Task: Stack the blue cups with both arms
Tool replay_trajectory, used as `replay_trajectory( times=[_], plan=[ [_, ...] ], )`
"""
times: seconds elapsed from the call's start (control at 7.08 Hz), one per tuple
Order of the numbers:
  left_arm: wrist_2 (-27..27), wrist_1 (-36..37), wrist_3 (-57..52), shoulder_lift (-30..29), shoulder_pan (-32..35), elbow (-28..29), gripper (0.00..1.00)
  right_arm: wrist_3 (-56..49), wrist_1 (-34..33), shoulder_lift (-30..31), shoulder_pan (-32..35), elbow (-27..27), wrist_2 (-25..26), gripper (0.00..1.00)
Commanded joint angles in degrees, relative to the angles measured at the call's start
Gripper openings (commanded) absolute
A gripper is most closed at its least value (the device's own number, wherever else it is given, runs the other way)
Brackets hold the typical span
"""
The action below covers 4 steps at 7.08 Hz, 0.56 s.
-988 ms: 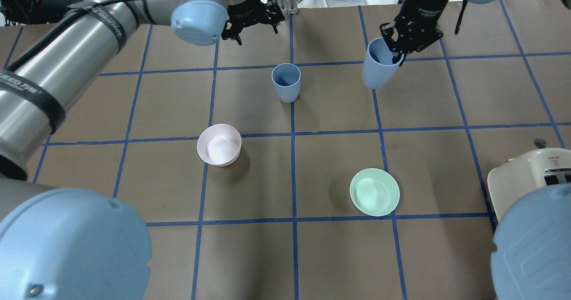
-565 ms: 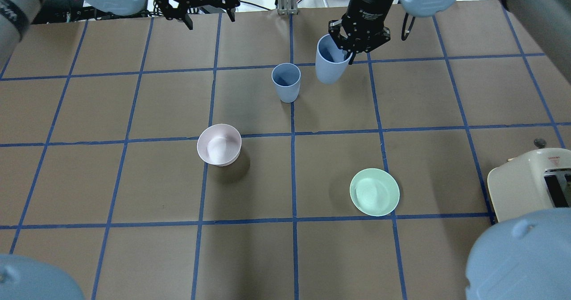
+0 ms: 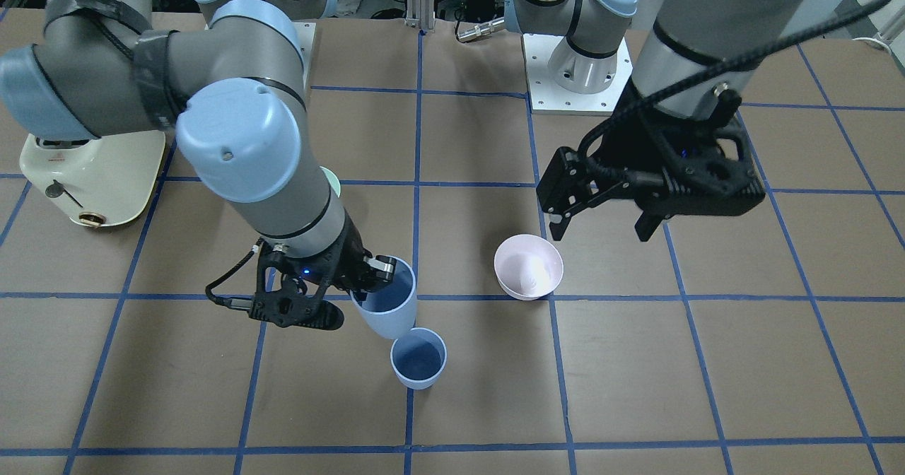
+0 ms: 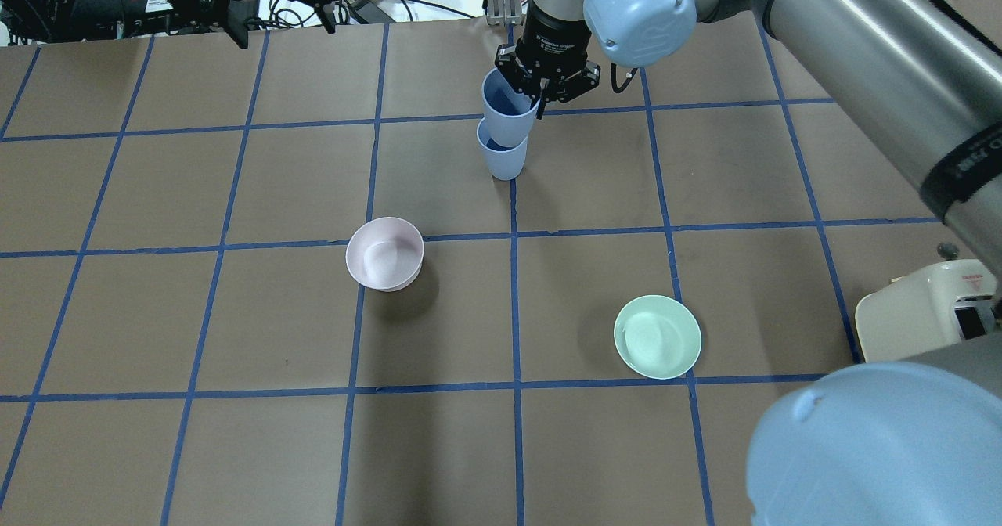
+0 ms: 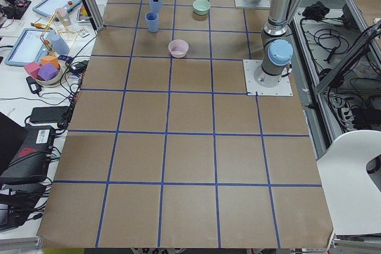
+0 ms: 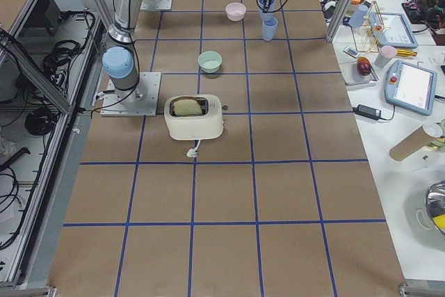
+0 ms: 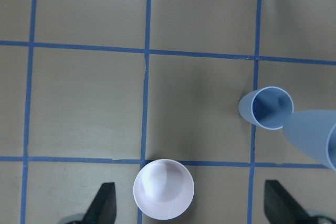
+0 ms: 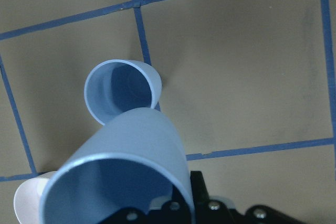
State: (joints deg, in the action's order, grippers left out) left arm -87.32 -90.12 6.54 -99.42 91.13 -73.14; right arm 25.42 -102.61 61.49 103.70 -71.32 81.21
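Note:
One blue cup [image 4: 502,160] stands upright on the table at the far middle; it also shows in the front view [image 3: 418,360] and the left wrist view [image 7: 266,108]. My right gripper [image 4: 542,89] is shut on the rim of the second blue cup [image 4: 507,108], held tilted just above and slightly beside the standing one [image 8: 122,90]. The held cup [image 8: 121,182] has its base over the standing cup's mouth [image 3: 385,305]. My left gripper [image 3: 601,231] is open and empty, high above the table near the pink bowl.
A pale pink bowl [image 4: 384,253] sits left of centre and a mint-green bowl [image 4: 657,336] right of centre. A cream toaster [image 4: 924,307] stands at the right edge. The right arm's links stretch over the table's right side.
My right gripper carried the held cup leftward until it hangs over the standing cup. My left arm drew back to the far left.

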Motion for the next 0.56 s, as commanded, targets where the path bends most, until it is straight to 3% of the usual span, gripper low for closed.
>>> replay_trajectory(
  times=[0.0, 0.42],
  plan=[
    [-0.31, -1.81, 0.05, 3.78, 0.01, -4.79, 1.0, 0.6, -0.23, -2.6, 0.28, 2.33, 0.44, 0.0],
    [-0.31, -1.72, 0.05, 10.28, 0.01, -13.67, 1.0, 1.74, -0.4, -3.83, 0.37, 2.33, 0.0, 0.0]
  ],
)
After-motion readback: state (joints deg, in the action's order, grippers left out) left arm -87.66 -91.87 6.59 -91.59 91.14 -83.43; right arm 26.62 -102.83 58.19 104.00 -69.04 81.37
